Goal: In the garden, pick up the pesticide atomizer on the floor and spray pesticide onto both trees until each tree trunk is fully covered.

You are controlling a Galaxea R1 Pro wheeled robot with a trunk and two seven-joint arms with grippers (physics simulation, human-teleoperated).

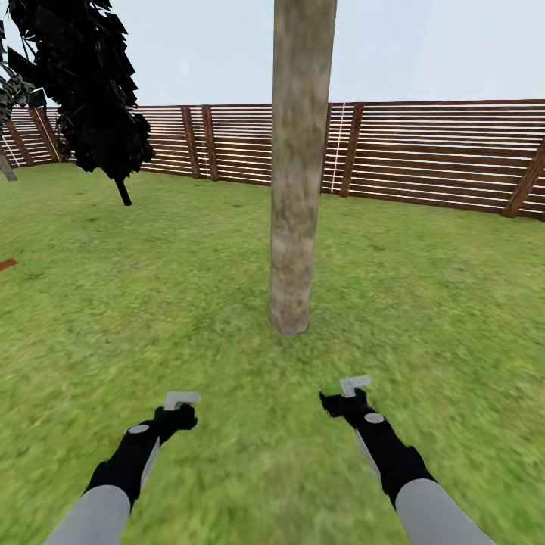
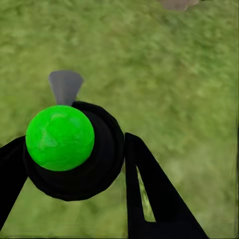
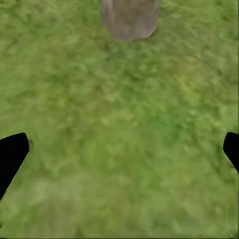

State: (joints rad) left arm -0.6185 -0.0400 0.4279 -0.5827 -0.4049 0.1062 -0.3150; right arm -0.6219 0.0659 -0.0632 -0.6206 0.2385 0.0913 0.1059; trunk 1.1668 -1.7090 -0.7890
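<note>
One thick, mottled grey-brown tree trunk (image 1: 299,174) rises from the lawn straight ahead of me, slightly tilted; its base also shows in the right wrist view (image 3: 129,17). My left gripper (image 1: 180,409) is shut on the pesticide atomizer (image 2: 64,144), a dark round body with a bright green dot and a grey nozzle pointing at the grass. The gripper's whitish piece (image 1: 182,397) shows above the black fingers (image 2: 149,189). My right gripper (image 1: 352,393) hangs open over bare grass, short of the trunk, with its fingertips (image 3: 12,154) far apart. I see no white specks of pesticide.
A brown slatted fence (image 1: 439,151) closes the garden behind the trunk. A dark columnar tree (image 1: 83,83) stands at the back left. A small red-brown mark (image 1: 7,263) lies at the lawn's left edge. Green lawn (image 1: 424,303) spreads around the trunk.
</note>
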